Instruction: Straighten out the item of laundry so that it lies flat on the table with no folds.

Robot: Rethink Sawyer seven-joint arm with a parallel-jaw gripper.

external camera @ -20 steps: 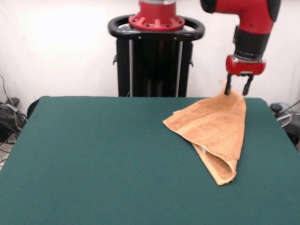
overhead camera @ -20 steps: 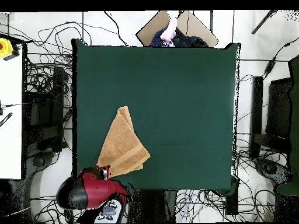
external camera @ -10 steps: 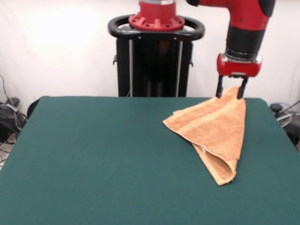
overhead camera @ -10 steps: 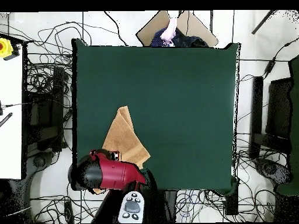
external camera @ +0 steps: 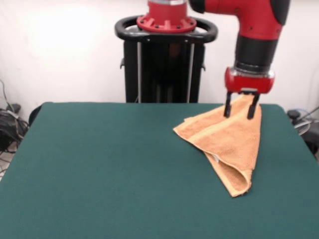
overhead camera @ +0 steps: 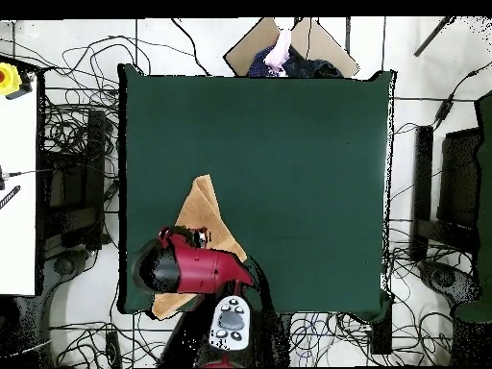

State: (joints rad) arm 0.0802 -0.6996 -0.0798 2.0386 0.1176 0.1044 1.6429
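The orange-tan item of laundry [external camera: 229,142] lies folded into a rough triangle on the right side of the green table [external camera: 99,169], with one layer doubled over along its right edge. My gripper [external camera: 239,111] hangs over the towel's middle, open. Its two black fingers [external camera: 227,107] stand apart with cloth showing between them, well above the fabric. In the overhead view the red arm [overhead camera: 187,272] covers most of the towel [overhead camera: 201,206], and only its pointed end and a strip near the table edge show.
The towel's far corner sits close to the table's far right edge [external camera: 279,105]. A pale pink cloth shows beyond the table's opposite edge in the overhead view. Cables [overhead camera: 77,144] lie on the floor around the table.
My gripper has shifted to my right and forward, from above the towel's raised far tip to over its middle. The towel has kept its shape and place.
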